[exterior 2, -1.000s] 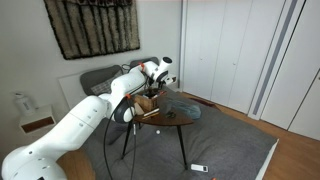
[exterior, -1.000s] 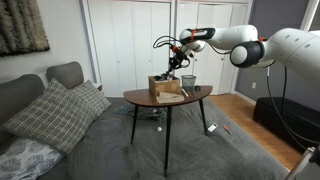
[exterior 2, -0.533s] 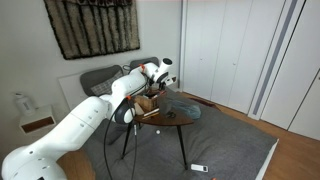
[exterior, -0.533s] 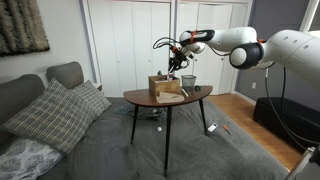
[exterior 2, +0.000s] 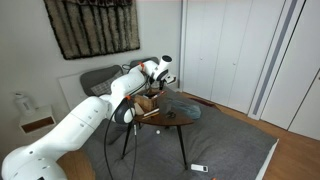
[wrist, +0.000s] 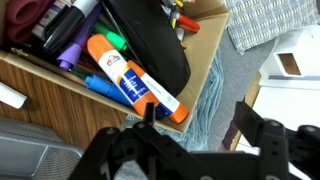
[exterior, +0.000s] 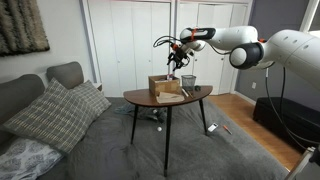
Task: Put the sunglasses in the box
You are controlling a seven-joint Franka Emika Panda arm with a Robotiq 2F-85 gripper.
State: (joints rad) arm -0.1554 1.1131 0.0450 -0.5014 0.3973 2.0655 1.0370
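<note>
While the black claw (wrist: 197, 125) hangs wide open and empty, the black oval case lies below it inside the small brown cardboard box (exterior: 165, 86), beside an orange-and-white glue stick (wrist: 125, 75).

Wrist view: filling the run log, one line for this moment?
end effector open, empty | hovering over box edge | box holds glue stick, markers, dark item
</note>
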